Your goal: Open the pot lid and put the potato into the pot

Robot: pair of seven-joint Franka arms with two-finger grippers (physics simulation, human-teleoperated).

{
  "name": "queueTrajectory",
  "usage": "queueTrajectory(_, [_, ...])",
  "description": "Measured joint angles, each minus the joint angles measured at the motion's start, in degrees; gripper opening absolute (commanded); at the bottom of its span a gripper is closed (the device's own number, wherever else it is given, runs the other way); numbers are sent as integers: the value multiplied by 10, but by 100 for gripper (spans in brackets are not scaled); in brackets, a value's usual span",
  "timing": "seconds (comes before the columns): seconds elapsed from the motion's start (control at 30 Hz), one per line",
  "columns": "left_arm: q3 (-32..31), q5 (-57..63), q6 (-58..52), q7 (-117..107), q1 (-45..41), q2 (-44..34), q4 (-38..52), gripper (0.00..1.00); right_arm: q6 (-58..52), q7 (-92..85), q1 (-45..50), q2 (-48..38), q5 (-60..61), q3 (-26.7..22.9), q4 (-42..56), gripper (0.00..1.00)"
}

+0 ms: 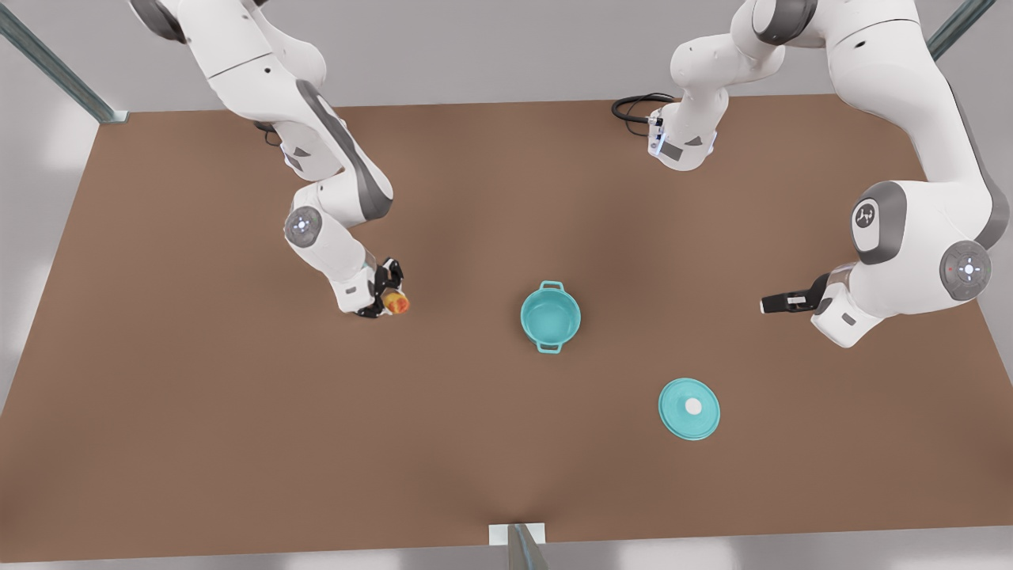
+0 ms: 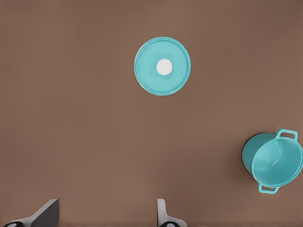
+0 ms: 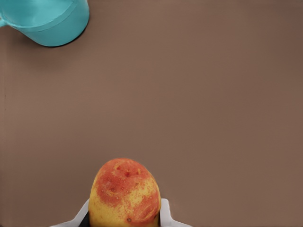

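The potato [image 3: 125, 193] is pinched between the right gripper [image 1: 388, 297] fingers, short of the pot [image 1: 550, 316]; slippage is risked. The left gripper [image 1: 779, 302] waits, fingers spread.

Pot [image 3: 45, 21] & potato [image 3: 125, 194] cut by right wrist view's edge

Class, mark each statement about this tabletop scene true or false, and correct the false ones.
1. The lid sits on the pot. False: it lies flat on the table, apart from the pot.
2. The right end effector grips the potato. True.
3. The potato is already inside the pot. False: the pot is empty.
4. The left end effector is open and holds nothing. True.
5. The pot lies tipped on its side. False: it stands upright.
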Motion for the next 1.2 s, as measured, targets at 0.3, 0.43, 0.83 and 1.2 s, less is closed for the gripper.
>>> queueTrajectory(0.3, [0,0,0,5,0,0,1,100,0,5,76,70,48,3,102,47])
queueTrajectory(0.43, [0,1,1,7,0,0,1,100,0,11,101,127,52,2,178,47])
queueTrajectory(0.83, [0,1,1,10,0,0,-3,100,11,35,207,300,86,-3,391,46])
queueTrajectory(1.2, [0,1,2,11,-1,0,-4,100,54,54,260,368,101,-41,444,100])
